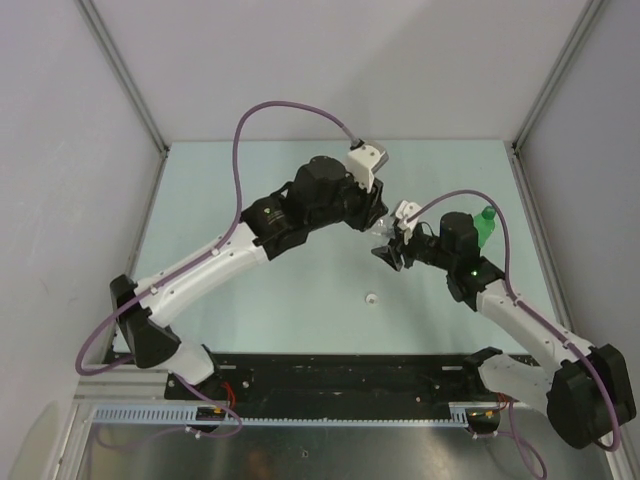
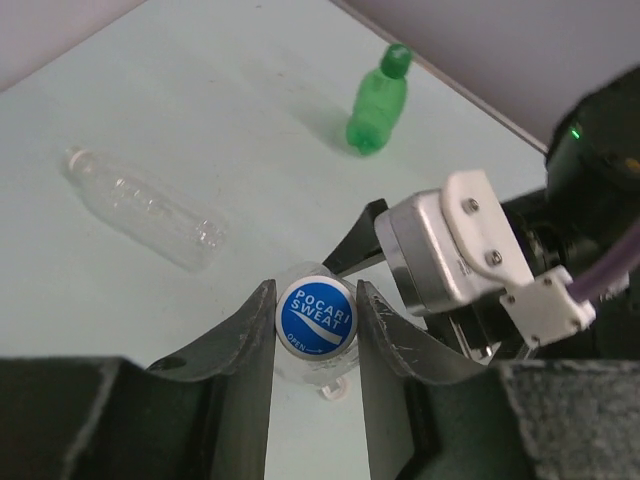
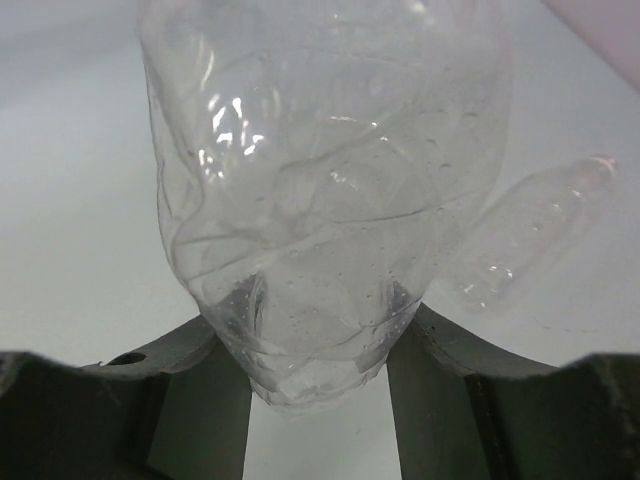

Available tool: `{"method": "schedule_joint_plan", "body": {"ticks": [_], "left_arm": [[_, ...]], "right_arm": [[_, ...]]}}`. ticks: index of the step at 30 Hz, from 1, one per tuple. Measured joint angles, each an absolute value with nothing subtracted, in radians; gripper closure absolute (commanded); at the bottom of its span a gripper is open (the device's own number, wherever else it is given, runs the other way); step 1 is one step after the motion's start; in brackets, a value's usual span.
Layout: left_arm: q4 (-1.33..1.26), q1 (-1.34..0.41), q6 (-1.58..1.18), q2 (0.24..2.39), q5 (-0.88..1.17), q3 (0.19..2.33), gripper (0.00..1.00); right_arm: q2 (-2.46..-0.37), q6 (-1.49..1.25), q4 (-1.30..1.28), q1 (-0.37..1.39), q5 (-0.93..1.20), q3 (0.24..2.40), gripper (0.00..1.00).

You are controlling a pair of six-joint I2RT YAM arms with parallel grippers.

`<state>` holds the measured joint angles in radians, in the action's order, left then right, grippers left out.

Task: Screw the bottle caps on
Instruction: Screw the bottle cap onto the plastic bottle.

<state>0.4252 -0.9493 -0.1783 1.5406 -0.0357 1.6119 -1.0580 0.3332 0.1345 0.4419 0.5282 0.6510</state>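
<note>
My left gripper (image 2: pixel 315 300) is shut on a white bottle cap with a blue printed top (image 2: pixel 317 316). The cap sits on the neck of a clear ribbed bottle (image 3: pixel 320 200). My right gripper (image 3: pixel 320 340) is shut on that bottle's lower body and holds it above the table. In the top view the left gripper (image 1: pixel 383 228) and right gripper (image 1: pixel 392 252) meet at mid-table. A second clear bottle (image 2: pixel 145 208) lies on its side with an open neck. The green bottle (image 2: pixel 379 100) stands upright with its green cap (image 2: pixel 397 58) on. Another white cap (image 1: pixel 371 298) lies loose on the table.
The pale green table (image 1: pixel 300 310) is enclosed by white walls with metal corner posts (image 1: pixel 120 70). The green bottle (image 1: pixel 484 228) stands just behind my right arm's wrist. A black rail (image 1: pixel 340 375) runs along the near edge between the arm bases.
</note>
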Motion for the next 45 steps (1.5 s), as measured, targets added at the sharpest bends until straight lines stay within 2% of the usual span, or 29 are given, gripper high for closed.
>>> {"method": "schedule_joint_plan", "body": {"ticks": [11,21,32,34,36,37,39,40,42,45], "left_arm": [[0.375,-0.944,0.101,1.480,0.321,1.542,1.00],[0.340,-0.940,0.381,1.421,0.588,1.438,1.00],[0.310,-0.942,0.604,1.359,0.756,1.360,0.90],[0.315,-0.942,0.617,1.362,0.775,1.360,0.82],[0.320,-0.942,0.622,1.366,0.790,1.361,0.66],[0.322,-0.941,0.621,1.369,0.797,1.363,0.55],[0.327,-0.937,0.620,1.376,0.808,1.369,0.20],[0.327,-0.935,0.624,1.379,0.811,1.372,0.10],[0.370,-0.921,0.609,1.397,0.801,1.377,0.03],[0.430,-0.894,0.571,1.430,0.788,1.378,0.01]], "right_arm": [[-0.967,0.410,0.013,0.403,0.787,0.641,1.00],[-0.936,0.574,-0.101,0.395,0.903,0.640,1.00],[-0.923,0.694,-0.127,0.396,1.031,0.640,1.00],[-0.921,0.712,-0.145,0.396,1.047,0.640,1.00],[-0.921,0.723,-0.159,0.396,1.058,0.640,1.00],[-0.921,0.727,-0.164,0.396,1.060,0.640,1.00],[-0.921,0.734,-0.171,0.395,1.063,0.640,1.00],[-0.921,0.735,-0.173,0.396,1.069,0.640,1.00],[-0.914,0.739,-0.167,0.401,1.113,0.654,1.00],[-0.897,0.756,-0.166,0.400,1.138,0.683,1.00]]}}
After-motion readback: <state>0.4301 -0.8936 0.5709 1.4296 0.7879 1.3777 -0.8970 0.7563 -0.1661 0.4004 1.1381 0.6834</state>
